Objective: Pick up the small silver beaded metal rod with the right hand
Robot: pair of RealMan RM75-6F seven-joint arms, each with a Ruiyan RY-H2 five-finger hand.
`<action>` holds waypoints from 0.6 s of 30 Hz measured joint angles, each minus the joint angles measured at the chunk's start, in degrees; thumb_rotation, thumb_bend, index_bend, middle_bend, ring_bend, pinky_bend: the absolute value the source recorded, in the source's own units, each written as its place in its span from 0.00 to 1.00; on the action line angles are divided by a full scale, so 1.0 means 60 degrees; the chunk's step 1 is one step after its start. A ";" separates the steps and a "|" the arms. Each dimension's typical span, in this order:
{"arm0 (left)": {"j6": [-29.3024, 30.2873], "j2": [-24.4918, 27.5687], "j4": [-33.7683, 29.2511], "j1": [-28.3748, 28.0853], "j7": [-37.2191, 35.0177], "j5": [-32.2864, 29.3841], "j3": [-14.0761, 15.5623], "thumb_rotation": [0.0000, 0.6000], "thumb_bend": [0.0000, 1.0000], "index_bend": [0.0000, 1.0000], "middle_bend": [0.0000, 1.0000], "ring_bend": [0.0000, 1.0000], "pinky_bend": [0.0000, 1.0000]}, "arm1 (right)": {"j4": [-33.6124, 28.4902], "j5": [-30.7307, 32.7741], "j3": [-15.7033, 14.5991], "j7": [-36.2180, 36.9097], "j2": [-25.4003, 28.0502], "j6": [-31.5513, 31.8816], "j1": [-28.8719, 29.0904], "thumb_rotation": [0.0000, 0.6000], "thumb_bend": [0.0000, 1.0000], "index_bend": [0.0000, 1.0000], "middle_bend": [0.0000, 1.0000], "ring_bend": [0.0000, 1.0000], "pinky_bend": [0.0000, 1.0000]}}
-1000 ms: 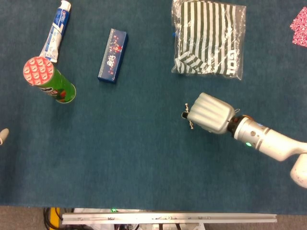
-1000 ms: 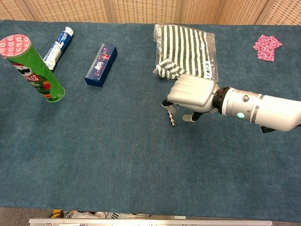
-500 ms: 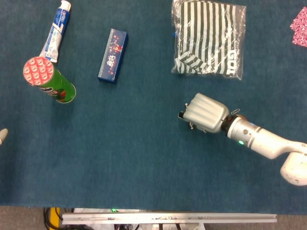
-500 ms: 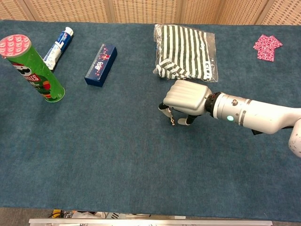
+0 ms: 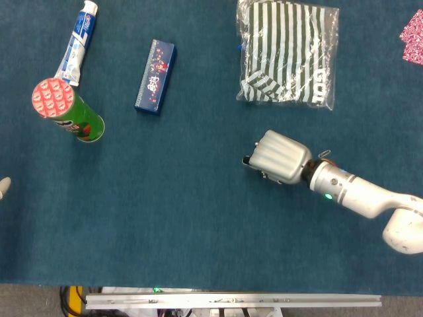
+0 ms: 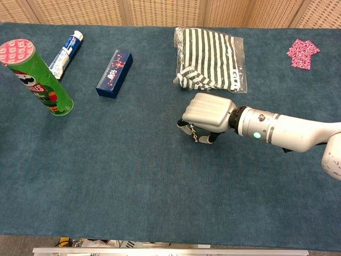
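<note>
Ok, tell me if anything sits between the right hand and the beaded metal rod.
Nothing visible does. The right hand is directly over the beaded metal rod, its fingertips down around it on the blue cloth. Contact is visible.

We saw the right hand (image 6: 206, 113) low over the blue cloth (image 6: 133, 160), fingers curled down around the small beaded rod (image 6: 195, 134), touching it.
</note>
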 measured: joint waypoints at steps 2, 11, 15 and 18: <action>0.0019 0.0000 0.0004 0.0004 -0.0002 0.0008 -0.0003 1.00 0.14 0.02 0.08 0.06 0.02 | 0.0058 0.0018 -0.0011 0.0021 -0.0061 0.0001 0.0021 1.00 0.23 0.50 0.88 0.94 1.00; 0.0047 0.0007 0.0002 0.0030 -0.0025 -0.0009 -0.0001 1.00 0.14 0.02 0.08 0.06 0.02 | 0.0267 0.0155 -0.0018 0.0040 -0.0240 -0.0014 0.0121 1.00 0.23 0.50 0.88 0.94 1.00; 0.0066 -0.0012 0.0046 0.0035 -0.0070 0.0000 -0.0007 1.00 0.14 0.02 0.08 0.06 0.02 | 0.0340 0.0247 -0.0017 0.0046 -0.0308 -0.0058 0.0157 1.00 0.25 0.50 0.88 0.94 1.00; 0.0059 -0.0017 0.0071 0.0035 -0.0102 -0.0003 -0.0008 1.00 0.14 0.02 0.08 0.06 0.02 | 0.0374 0.0305 -0.0019 0.0041 -0.0362 -0.0106 0.0187 1.00 0.29 0.50 0.88 0.94 1.00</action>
